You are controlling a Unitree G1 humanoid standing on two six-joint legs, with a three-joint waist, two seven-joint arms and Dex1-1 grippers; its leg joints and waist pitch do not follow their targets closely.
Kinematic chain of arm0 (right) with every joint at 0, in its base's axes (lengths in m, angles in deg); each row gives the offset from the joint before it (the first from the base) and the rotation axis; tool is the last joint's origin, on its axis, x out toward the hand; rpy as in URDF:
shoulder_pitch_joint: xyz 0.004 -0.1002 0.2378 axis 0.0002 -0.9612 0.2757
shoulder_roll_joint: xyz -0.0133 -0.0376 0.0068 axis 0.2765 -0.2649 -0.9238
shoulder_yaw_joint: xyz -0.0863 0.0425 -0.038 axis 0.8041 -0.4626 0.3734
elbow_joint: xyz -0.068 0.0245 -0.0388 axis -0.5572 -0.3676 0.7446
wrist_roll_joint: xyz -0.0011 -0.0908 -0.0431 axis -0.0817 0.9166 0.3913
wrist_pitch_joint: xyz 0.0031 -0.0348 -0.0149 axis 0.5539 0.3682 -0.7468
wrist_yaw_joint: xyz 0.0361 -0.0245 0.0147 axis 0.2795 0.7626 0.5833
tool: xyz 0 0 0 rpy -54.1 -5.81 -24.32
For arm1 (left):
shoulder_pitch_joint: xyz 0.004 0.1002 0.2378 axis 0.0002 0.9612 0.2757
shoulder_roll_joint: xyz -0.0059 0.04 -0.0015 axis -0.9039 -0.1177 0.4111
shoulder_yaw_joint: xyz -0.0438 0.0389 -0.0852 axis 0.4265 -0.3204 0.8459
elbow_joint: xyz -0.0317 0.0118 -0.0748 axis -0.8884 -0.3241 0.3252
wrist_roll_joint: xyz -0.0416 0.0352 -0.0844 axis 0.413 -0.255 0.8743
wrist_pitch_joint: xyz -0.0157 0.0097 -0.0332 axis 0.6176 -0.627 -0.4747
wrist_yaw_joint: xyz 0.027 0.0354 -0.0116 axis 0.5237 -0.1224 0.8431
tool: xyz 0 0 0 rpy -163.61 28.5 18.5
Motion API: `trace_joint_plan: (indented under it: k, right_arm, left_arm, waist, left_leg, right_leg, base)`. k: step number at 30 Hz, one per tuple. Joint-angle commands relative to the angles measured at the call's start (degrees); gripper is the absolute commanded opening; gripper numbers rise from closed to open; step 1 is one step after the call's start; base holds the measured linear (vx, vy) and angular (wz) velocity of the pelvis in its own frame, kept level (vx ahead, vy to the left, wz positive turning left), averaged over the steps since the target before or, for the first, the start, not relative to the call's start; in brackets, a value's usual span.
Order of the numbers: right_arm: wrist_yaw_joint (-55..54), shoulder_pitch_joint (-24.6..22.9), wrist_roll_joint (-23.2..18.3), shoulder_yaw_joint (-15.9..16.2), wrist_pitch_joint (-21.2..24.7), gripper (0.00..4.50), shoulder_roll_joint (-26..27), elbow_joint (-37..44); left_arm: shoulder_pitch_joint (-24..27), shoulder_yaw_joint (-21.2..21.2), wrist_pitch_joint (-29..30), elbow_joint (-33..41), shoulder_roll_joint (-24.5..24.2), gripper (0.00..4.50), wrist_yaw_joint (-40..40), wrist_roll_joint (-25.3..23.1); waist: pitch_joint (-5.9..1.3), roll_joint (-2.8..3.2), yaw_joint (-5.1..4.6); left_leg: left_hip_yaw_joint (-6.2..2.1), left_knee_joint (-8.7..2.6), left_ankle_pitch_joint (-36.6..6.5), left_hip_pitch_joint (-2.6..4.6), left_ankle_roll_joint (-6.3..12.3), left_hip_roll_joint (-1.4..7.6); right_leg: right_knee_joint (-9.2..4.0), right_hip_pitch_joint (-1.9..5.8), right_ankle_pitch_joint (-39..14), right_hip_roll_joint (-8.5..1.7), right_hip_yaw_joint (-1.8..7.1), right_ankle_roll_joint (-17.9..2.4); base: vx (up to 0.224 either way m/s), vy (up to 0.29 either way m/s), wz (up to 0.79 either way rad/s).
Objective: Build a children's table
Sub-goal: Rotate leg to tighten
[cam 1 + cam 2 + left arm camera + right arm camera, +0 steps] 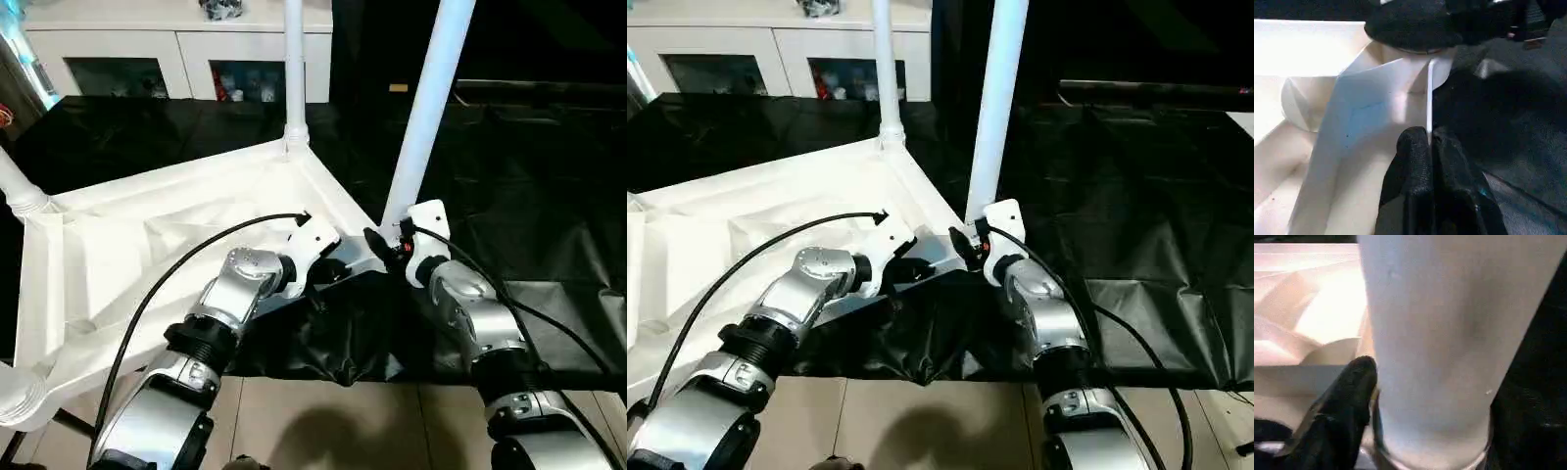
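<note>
Upside down on the black-covered desk (529,225), the table top (147,245), with its near corner close to the desk's near edge, about the middle. In that corner's socket, a leg (426,108), standing about upright like the far leg (294,69).

Left gripper (328,269) pressed together, pinching the thin rim of the table top just beside that corner. Right gripper (387,245) spread around the foot of that leg.

Possible trouble, as a judgement: with the jaws spread, probably not fully seated, so likely to tip out of the socket or jam crooked if pushed down at an angle. Also a risk of the top sliding on the smooth sheet if the pinch on the rim slips.

From the head views: the leg standing about upright. From the right wrist view: one black finger (1347,401) just beside the leg's base. From the left wrist view: the fingers (1415,166) closed over the rim's edge.
</note>
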Motion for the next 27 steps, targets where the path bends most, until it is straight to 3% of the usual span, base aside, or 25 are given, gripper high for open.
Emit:
trace_joint_plan:
  k: [1, 8, 11, 13, 17, 21, 27]
  right_arm:
    - [7.01, -0.73, -0.45, 5.41, 0.86, 3.73, 2.33, 0.51]
    - [14.96, -1.98, -0.79, 7.77, -0.16, 3.9, -3.01, 3.52]
    - [26.49, -4.65, -2.89, 9.04, -1.03, 3.9, -8.6, 8.55]
    - [30.92, -5.82, -3.48, 9.62, -1.13, 3.9, -10.6, 10.78]
    - [37.58, -7.51, -4.05, 11.73, -1.07, 3.9, -14.69, 13.77]
    - [41.61, -8.16, -4.57, 12.97, -0.25, 3.6, -17.0, 15.26]
    - [43.85, -8.46, -4.48, 13.68, 0.43, 3.16, -17.85, 16.25]
  left_arm:
    - [-0.21, -1.8, -5.07, 5.1, 2.01, 0.0, 4.21, 3.19]
    - [1.5, -2.31, -5.37, 6.95, -1.96, 0.0, 10.73, 4.55]
    - [1.82, -2.3, -4.81, 7.78, -4.64, 0.0, 17.11, 6.03]
    - [1.91, -2.47, -4.46, 7.91, -5.5, 0.0, 19.45, 6.37]
    - [1.89, -3.14, -3.97, 7.93, -7.01, 0.0, 23.7, 6.97]
    - [1.82, -3.76, -3.64, 8.02, -8.27, 0.0, 26.87, 7.37]
    - [1.59, -4.11, -3.58, 7.54, -9.35, 0.0, 28.72, 7.1]
  waist:
    - [-4.51, -0.89, -0.01]
    - [-4.35, -0.79, -0.07]
    - [-4.57, -0.77, 0.0]
    - [-4.6, -0.88, 0.6]
    - [-4.5, -0.75, 1.04]
    - [-4.37, -0.78, 1.12]
    - [-4.53, -0.8, 1.49]
  left_leg:
    - [-0.37, -3.56, -7.08, 0.77, 3.68, 1.22]
    - [-0.33, -3.65, -8.64, 0.87, 3.23, 1.32]
    - [-0.27, -3.44, -7.07, 0.83, 4.18, 1.35]
    - [-0.19, -3.18, -6.1, 0.68, 5.66, 1.44]
    - [-0.17, -3.25, -7.38, 0.89, 5.69, 1.5]
    - [-0.23, -3.45, -9.2, 1.02, 4.45, 1.59]
    - [-0.26, -3.33, -7.63, 0.94, 4.69, 1.61]
  right_leg:
    - [-4.31, 2.9, -0.74, -3.74, 2.43, -13.24]
    - [-4.46, 2.85, -2.51, -3.69, 2.46, -13.36]
    - [-4.08, 2.81, 0.72, -3.63, 2.48, -13.92]
    - [-3.81, 2.95, 3.03, -3.55, 2.42, -14.26]
    - [-4.08, 2.63, 0.7, -3.62, 2.33, -14.79]
    - [-4.41, 2.55, -2.99, -3.69, 2.41, -14.51]
    - [-4.08, 2.53, -1.27, -3.69, 2.38, -14.76]
  base:
    - [0.0, 0.0, 0.0]
    - [0.0, 0.0, 0.0]
    - [0.0, 0.0, 0.0]
    - [0.0, 0.0, 0.0]
    - [0.0, 0.0, 0.0]
    - [0.0, 0.0, 0.0]
    - [0.0, 0.0, 0.0]
